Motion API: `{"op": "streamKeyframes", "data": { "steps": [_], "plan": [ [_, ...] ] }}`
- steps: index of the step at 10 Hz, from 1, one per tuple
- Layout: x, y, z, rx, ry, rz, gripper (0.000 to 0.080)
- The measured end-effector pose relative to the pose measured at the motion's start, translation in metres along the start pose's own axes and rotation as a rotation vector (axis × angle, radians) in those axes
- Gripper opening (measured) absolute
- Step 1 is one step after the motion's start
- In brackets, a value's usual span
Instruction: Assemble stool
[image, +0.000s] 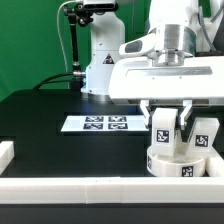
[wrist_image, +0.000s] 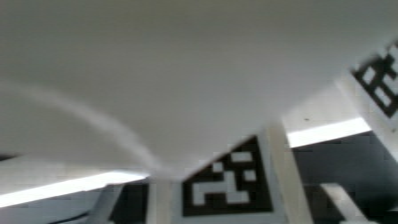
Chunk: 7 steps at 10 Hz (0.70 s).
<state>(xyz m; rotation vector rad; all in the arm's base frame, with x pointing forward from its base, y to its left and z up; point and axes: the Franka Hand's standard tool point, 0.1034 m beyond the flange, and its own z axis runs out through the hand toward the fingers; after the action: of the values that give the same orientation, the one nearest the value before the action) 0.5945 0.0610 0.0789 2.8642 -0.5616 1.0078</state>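
In the exterior view, a tagged leg (image: 163, 128) is being gripped narrowly by the gripper (image: 165, 118) above the seat (image: 177, 162) near the white front wall (image: 80, 190); the marker board (image: 103, 123) is being shown only there; in the wrist view, a white tagged surface (wrist_image: 228, 180) is being seen close up.

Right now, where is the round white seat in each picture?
Exterior view: the seat sits low toward the exterior view's right, under the gripper, with legs standing on it.
Wrist view: I cannot tell; a blurred white surface fills most of the picture.
Shared landmark: black-and-white tags on the white parts.
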Motion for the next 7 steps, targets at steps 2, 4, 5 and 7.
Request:
{"op": "streamKeyframes", "data": {
  "steps": [2,4,5,7],
  "plan": [
    [-0.001,-0.001,0.001,0.000,-0.035,0.000,0.0347],
    [-0.003,0.000,0.002,-0.001,-0.052,-0.002,0.0528],
    [0.003,0.004,0.000,0.001,-0.063,0.007,0.0627],
    [0.017,0.005,-0.008,0.014,-0.079,0.035,0.0643]
  ]
}}
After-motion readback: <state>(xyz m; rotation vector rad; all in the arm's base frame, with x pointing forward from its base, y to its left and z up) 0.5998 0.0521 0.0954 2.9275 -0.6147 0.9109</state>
